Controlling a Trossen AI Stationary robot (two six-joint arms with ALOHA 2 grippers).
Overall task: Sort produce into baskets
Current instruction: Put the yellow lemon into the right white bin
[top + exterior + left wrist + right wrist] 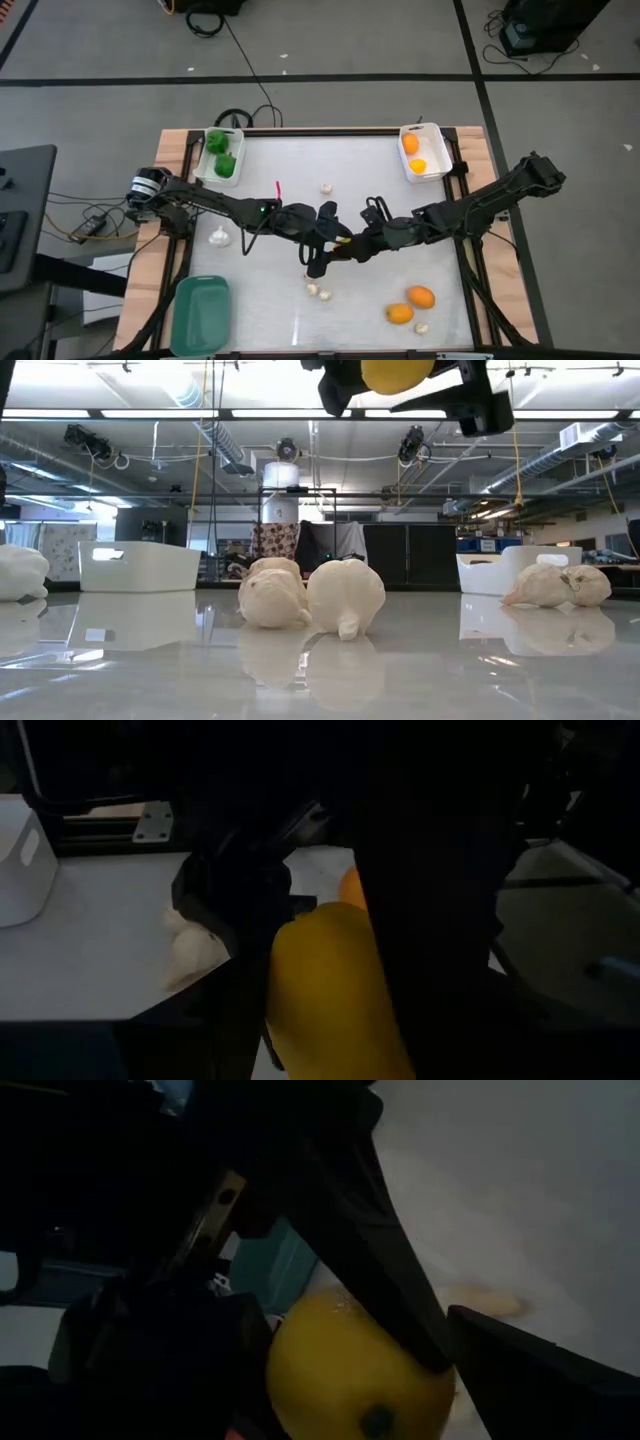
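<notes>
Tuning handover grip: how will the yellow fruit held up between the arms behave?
The yellow fruit looks round and glossy, so it may slip or twist in the left pincer. Dropped, it would probably roll across the smooth table. It shows no denting, so it is likely rigid.

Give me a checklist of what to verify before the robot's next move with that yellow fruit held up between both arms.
1. Yellow fruit lifted off the table: ok, it hangs above the garlic bulbs.
2. Left tool gripping the fruit: ok.
3. Right tool has hold of it too: cannot tell.
4. Both tools meet mid-table: ok.
5. White bin holding orange and yellow fruit has room: ok.
</notes>
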